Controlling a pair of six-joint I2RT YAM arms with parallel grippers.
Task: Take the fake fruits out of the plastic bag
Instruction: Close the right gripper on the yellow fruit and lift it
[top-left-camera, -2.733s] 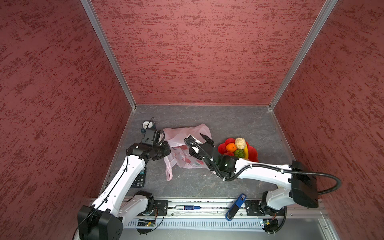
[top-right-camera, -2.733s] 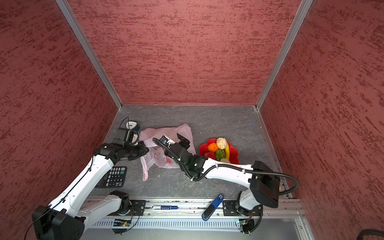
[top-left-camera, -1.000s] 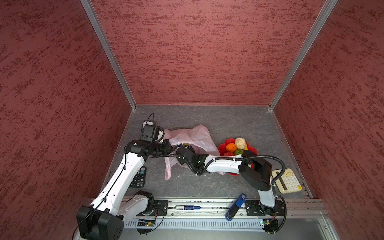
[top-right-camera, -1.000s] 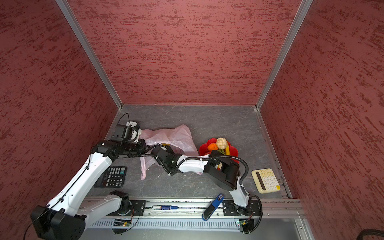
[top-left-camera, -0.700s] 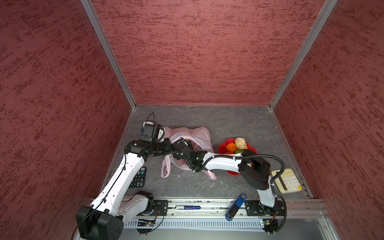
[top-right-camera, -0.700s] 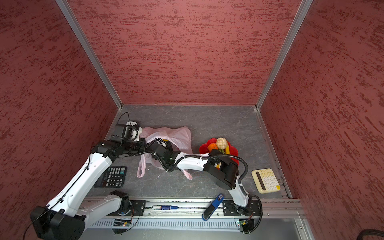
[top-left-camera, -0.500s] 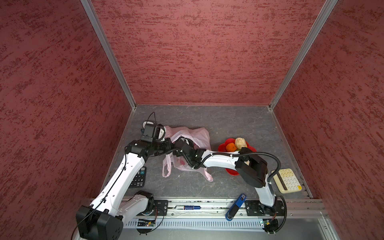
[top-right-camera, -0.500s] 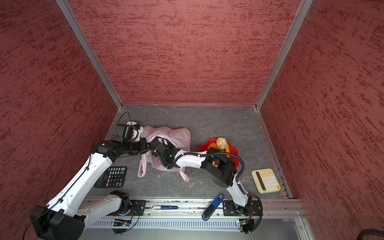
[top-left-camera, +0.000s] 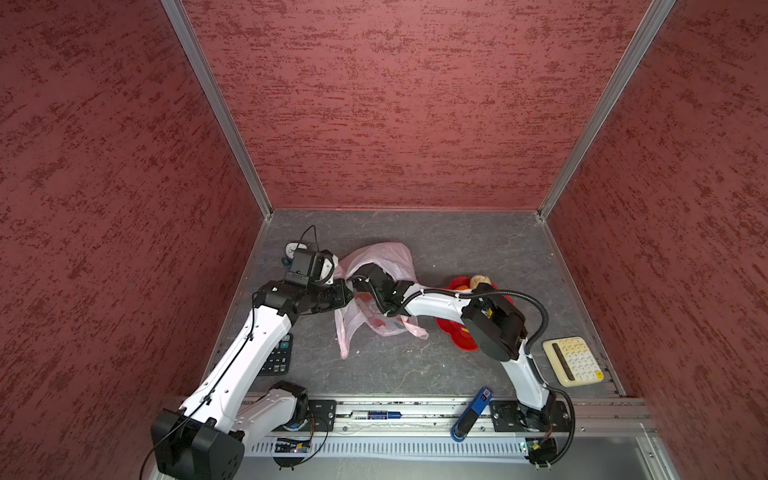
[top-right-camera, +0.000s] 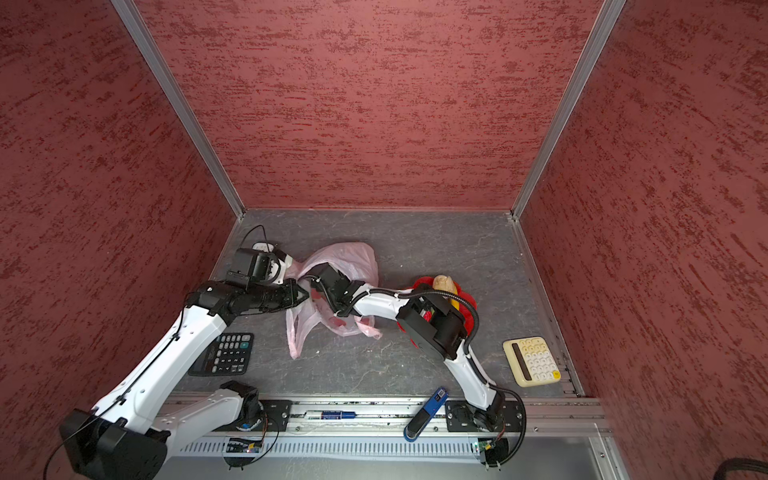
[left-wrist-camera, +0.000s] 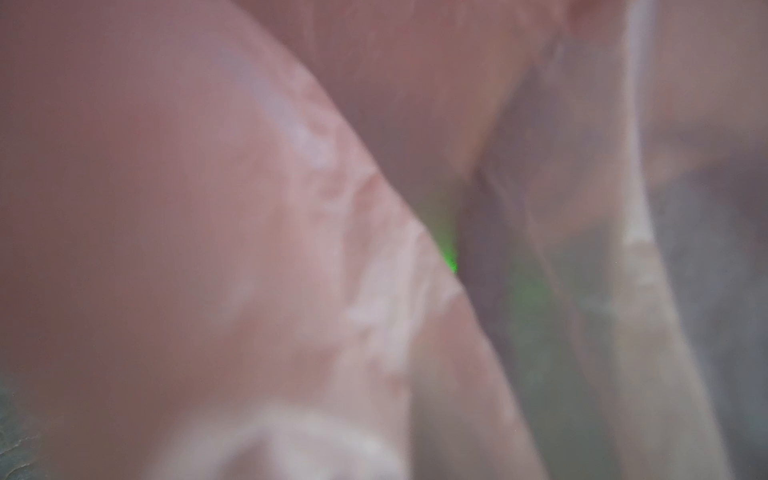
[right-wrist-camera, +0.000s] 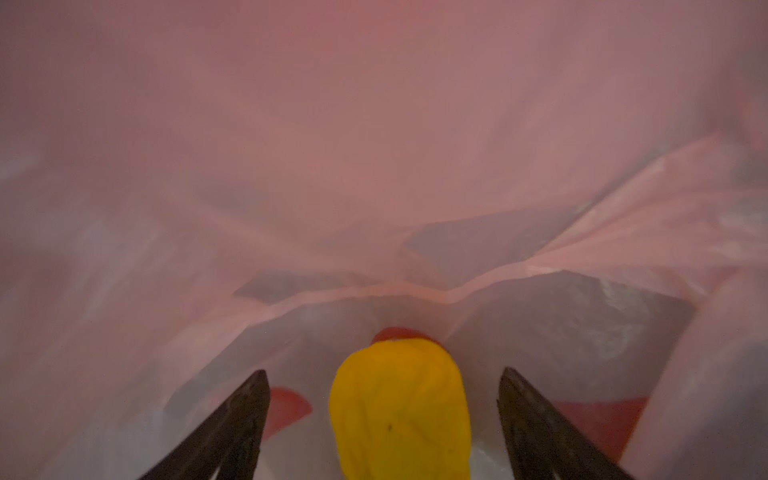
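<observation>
One yellow fruit (right-wrist-camera: 401, 409), right tool (right-wrist-camera: 382, 372) spread either side, wrist view only, left tool (top-left-camera: 348, 291) grip unclear

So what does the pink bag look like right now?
The pink bag is thin, crinkly, see-through plastic with red pictures. It sits crumpled on the grey table, one loop handle trailing. The left hand seems to pinch its edge; the open right hand is inside, a yellow fruit between its fingers.

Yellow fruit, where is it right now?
In the right wrist view the yellow fruit lies inside the plastic bag, between the right gripper's open jaws with gaps on both sides. Neither top view shows it.
</observation>
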